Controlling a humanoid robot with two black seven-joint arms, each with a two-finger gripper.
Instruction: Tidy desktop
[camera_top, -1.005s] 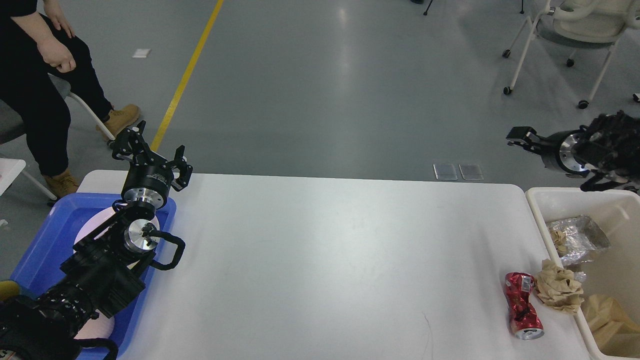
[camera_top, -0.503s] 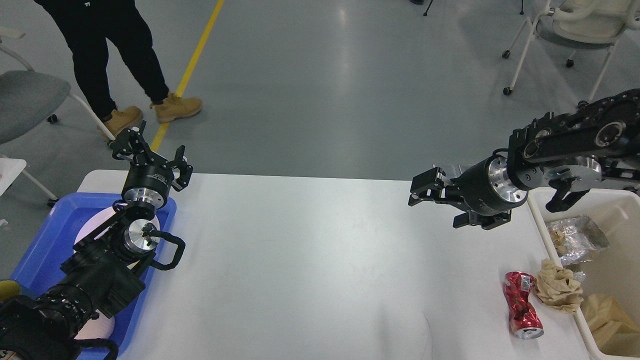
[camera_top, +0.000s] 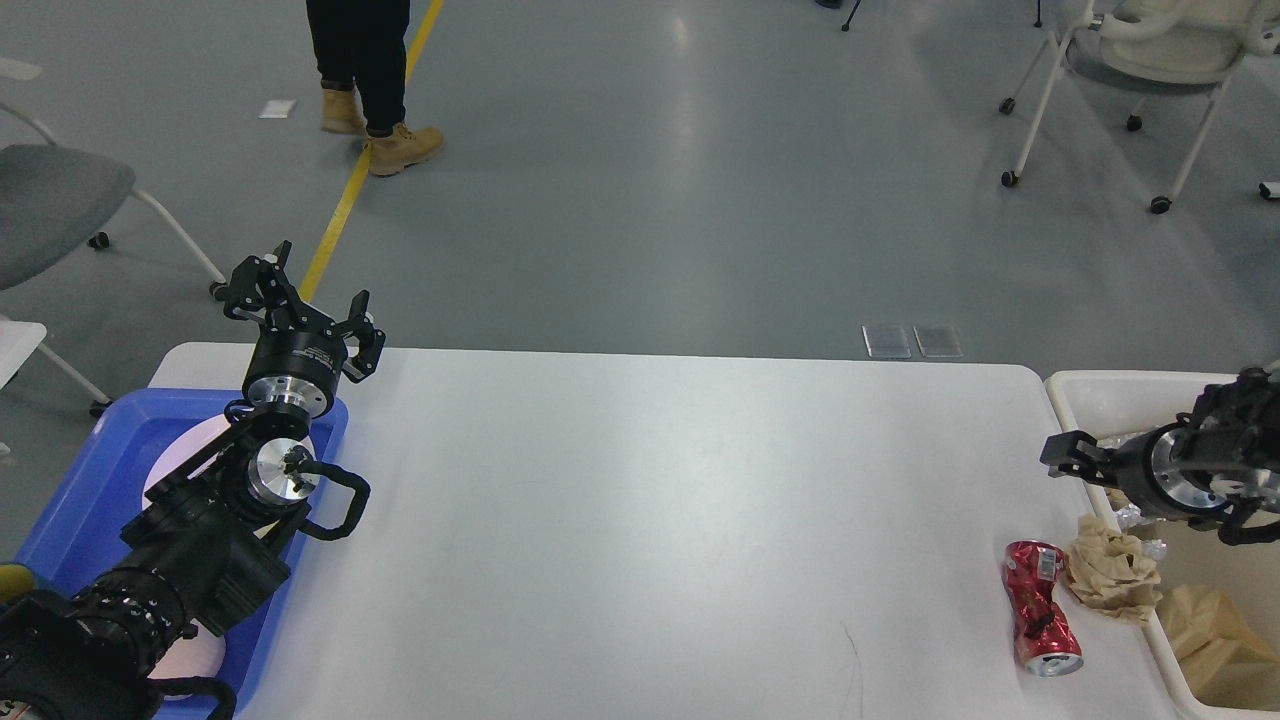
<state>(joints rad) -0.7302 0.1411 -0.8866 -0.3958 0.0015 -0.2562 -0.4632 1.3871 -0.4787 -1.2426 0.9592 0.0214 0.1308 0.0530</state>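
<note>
The white desktop (camera_top: 650, 500) fills the lower view. A crushed red can (camera_top: 1040, 608) lies near its front right corner, with a crumpled brown paper wad (camera_top: 1110, 575) touching it on the right, against the bin wall. My left gripper (camera_top: 305, 300) is open and empty, raised over the desktop's back left corner above the blue tray. My right gripper (camera_top: 1068, 458) is dark and small at the bin's left rim, above and behind the paper wad; its fingers cannot be told apart.
An off-white bin (camera_top: 1090, 388) at the right holds foil and brown paper. A blue tray (camera_top: 90, 480) at the left holds a white plate (camera_top: 185, 455). Chairs stand on the floor behind; a person (camera_top: 365, 60) walks at the back left.
My right arm has come down to the bin's left rim. The person has walked further away. My left arm has not moved.
</note>
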